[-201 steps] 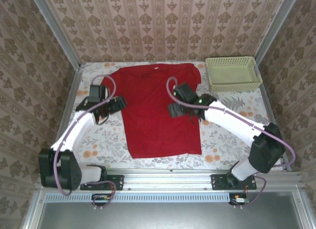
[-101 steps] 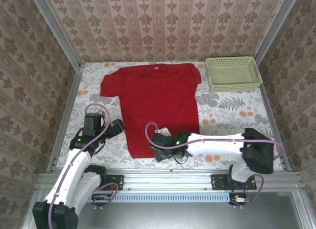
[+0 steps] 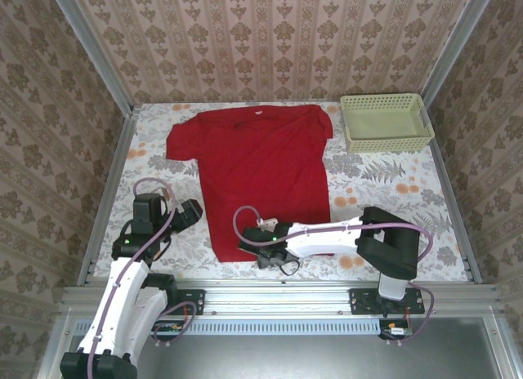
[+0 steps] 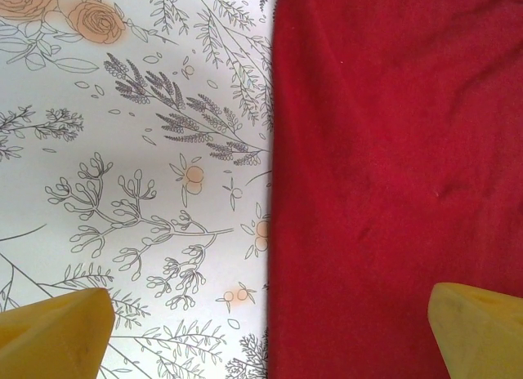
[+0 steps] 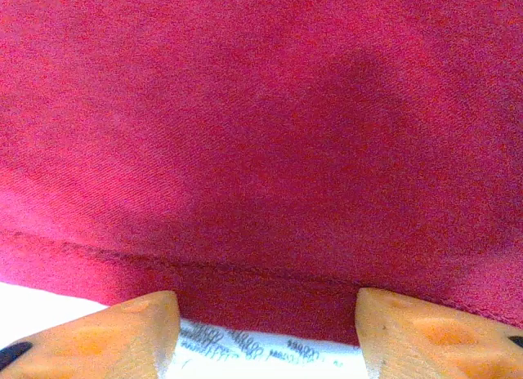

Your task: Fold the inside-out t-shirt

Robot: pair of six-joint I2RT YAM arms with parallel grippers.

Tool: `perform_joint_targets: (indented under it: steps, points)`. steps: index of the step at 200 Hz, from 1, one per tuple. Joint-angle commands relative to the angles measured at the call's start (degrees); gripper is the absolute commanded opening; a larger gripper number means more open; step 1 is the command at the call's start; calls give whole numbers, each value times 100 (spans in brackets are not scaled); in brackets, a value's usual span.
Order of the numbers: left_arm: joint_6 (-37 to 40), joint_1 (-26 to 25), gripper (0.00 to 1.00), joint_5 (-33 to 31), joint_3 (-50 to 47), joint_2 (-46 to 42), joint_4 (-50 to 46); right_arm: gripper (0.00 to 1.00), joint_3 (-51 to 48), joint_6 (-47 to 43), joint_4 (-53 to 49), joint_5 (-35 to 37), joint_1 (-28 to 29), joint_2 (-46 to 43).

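A red short-sleeved cloth t-shirt (image 3: 265,175) lies spread flat on the bench (image 3: 384,187), which is covered in a white cloth printed with flowers. The collar lies at the far edge and the hem toward the near edge, and the body runs down the middle of the bench. A small white tag (image 3: 258,111) shows at the neck.

The left claw (image 3: 194,211) hangs at the shirt's left side edge, about halfway between the sleeve and the hem. In the left wrist view its two yellow fingers (image 4: 61,330) stand wide apart with nothing between them. One is over the flowered cloth and the other over the red fabric, so the left claw (image 4: 270,309) straddles the side edge.

The right claw (image 3: 265,252) is near the middle of the hem, and its arm lies along the near edge of the bench. In the right wrist view its orange fingers (image 5: 122,334) are parted, with the stitched hem (image 5: 261,285) just ahead of the right claw (image 5: 265,305). No cloth is pinched. A white strip with dark print (image 5: 261,346) shows between the fingers, just below the hem.

A pale yellow plastic mesh basket (image 3: 384,122) sits in the far right corner of the bench, apart from the shirt.
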Motion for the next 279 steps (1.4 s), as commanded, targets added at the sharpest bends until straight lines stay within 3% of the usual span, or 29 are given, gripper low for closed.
perform_joint_targets:
  steps: [1,52,96,120,137,182,224,244,279]
  points:
    - [29,37,100,168,-56,-88,29,56,192,216,-342,214,-35,232]
    - [64,46,100,235,-56,-61,67,28,289,145,-523,395,-28,168]
    - [98,1,98,304,26,246,41,14,385,-52,-853,582,2,-326]
    - [116,-290,97,230,116,322,75,5,343,-167,-910,654,11,-804]
    - [153,-661,97,88,184,329,168,0,295,-216,-922,701,11,-1059]
    - [297,-1820,96,-192,143,342,875,0,533,-587,-899,684,-78,-1678]
    - [920,-3776,97,-584,-14,416,2232,0,371,-959,-228,133,-600,-2284]
    - [1325,-4481,98,-761,28,761,2768,0,357,-1054,-41,-102,-826,-2509]
    - [1730,-4966,96,-937,171,1666,3268,0,334,-1154,239,-436,-1076,-2664]
